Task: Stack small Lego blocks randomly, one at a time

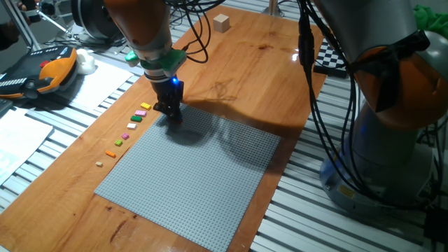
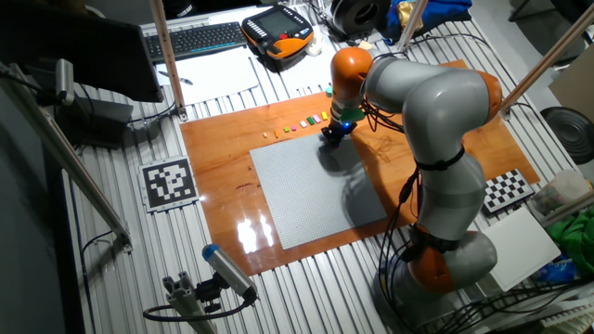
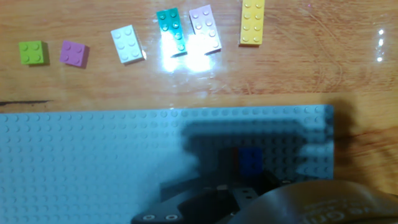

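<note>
At the jaws, a blue block (image 3: 251,160) is over the baseplate (image 3: 93,162); grip unclear

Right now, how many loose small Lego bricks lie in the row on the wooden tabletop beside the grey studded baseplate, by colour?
Yellow studded brick: 1
Pale pink studded brick: 1
Teal-green studded brick: 1
White studded brick: 1
Purple studded brick: 1
Lime-green studded brick: 1
Orange brick: 1
Tan brick: 1
Total: 8
</note>
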`<state>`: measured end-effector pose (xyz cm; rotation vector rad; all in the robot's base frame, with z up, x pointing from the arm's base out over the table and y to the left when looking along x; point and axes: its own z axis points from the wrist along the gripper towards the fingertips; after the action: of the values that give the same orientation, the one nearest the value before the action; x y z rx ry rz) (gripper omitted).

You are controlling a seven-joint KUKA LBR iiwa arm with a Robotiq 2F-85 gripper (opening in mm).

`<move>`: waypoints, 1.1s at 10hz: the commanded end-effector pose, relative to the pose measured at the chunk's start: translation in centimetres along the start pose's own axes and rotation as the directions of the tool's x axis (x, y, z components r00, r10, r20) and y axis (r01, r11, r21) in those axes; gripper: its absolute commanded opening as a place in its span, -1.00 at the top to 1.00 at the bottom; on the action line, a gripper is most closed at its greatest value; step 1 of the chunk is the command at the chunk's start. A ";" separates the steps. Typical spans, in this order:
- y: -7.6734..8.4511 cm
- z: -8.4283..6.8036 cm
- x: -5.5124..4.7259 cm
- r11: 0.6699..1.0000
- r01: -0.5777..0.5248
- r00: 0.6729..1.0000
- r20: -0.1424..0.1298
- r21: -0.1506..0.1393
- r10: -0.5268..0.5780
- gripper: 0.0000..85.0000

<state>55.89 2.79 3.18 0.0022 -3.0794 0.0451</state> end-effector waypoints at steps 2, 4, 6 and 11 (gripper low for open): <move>0.1 -0.1 0.0 1.000 -0.002 1.000 0.001 0.001 0.002 1.00; -0.1 0.1 -0.1 1.000 0.003 1.000 0.004 0.003 -0.003 1.00; -0.1 0.2 -0.2 1.000 0.006 1.000 0.006 0.002 -0.006 1.00; -0.1 0.4 0.1 1.000 0.012 1.000 -0.001 0.006 -0.012 1.00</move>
<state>55.83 2.72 2.85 0.0196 -3.0788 0.0551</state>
